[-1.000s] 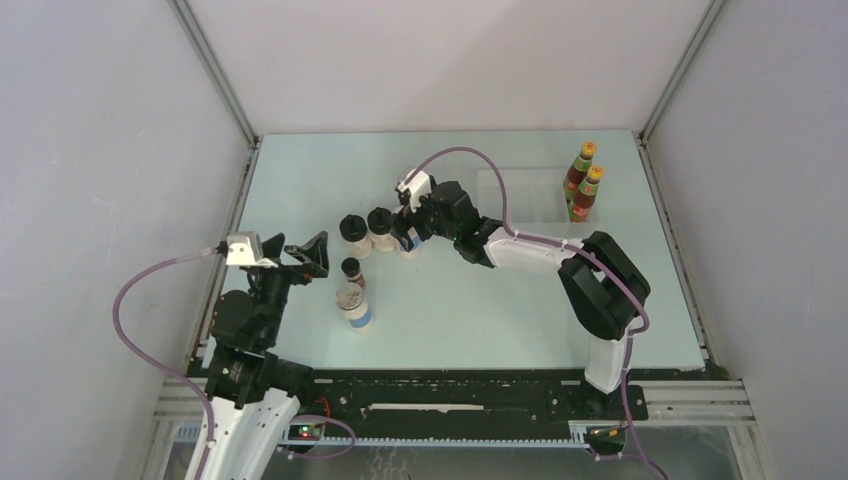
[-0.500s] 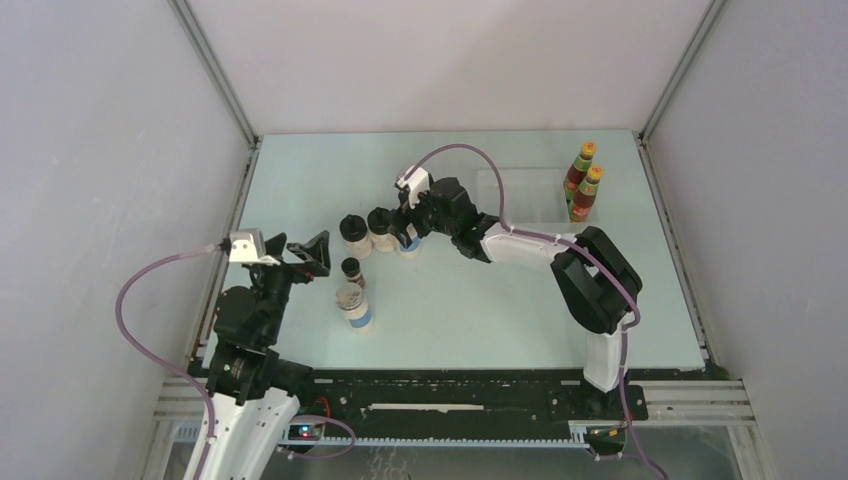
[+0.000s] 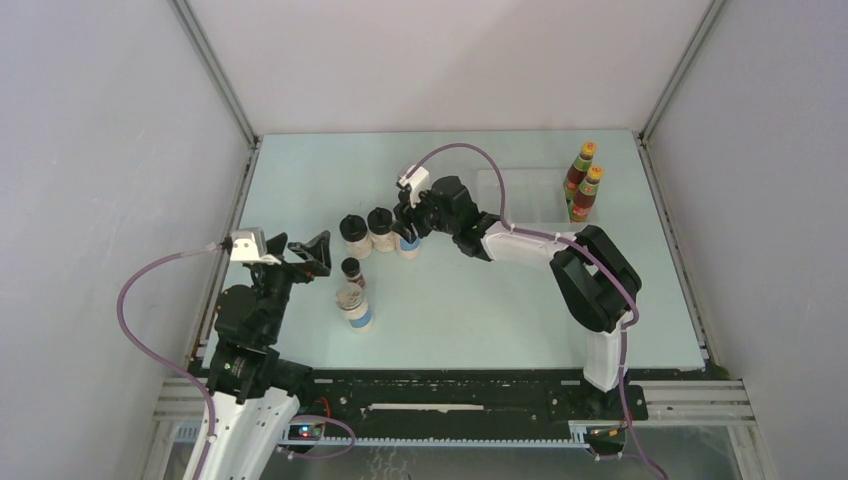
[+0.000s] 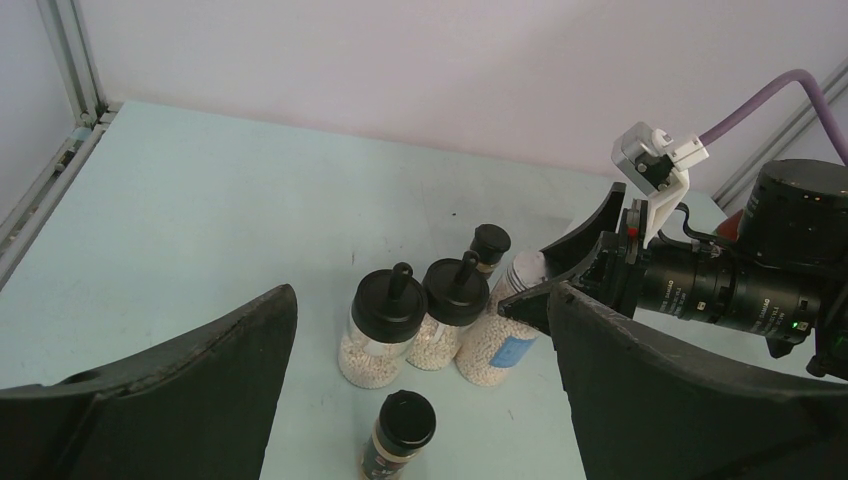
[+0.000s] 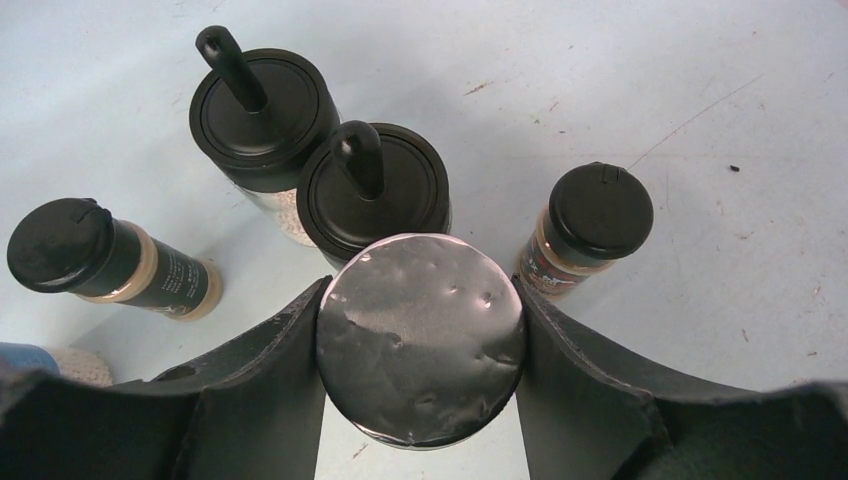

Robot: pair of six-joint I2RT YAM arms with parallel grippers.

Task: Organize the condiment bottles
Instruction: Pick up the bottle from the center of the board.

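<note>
Right claw is clamped on a grey-lid jar, one finger pressed against each side of the lid. The two black-lid jars sit just ahead of it. There's a tiny dark jar off to its right and a second dark jar to its left. Left claw hangs wide open with nothing in it, and the other grey-lid jar is near it.

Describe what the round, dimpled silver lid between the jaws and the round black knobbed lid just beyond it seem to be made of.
Round, dimpled silver lid: probably thin metal foil or a metallised seal; dull grey sheen, shallow dents. Round black knobbed lid: likely moulded plastic; smooth, semi-gloss, soft highlights, raised ring. Looks alone cannot confirm either.
</note>
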